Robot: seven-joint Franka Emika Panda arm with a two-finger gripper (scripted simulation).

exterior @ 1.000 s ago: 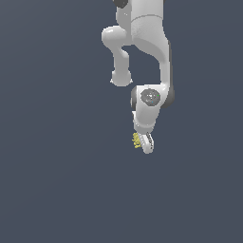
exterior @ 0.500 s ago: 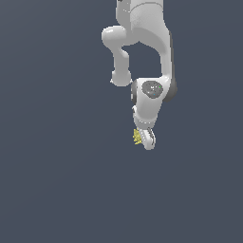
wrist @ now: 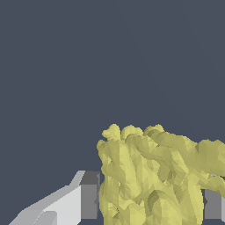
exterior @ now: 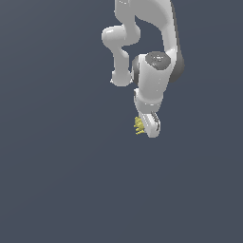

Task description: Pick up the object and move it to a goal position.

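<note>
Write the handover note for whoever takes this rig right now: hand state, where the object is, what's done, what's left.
Hand: shut on the pale-yellow clump; the wrist view shows the clump filling the gap between the two fingers.
Object: in the exterior view the clump sticks out on that view's left of the fingertips, at the arm's low end.
Done: the clump is grasped.
Left: carry it to the goal position. No goal marker shows in either view, and the plain background does not reveal how high the clump sits, so confirm both before moving.
</note>
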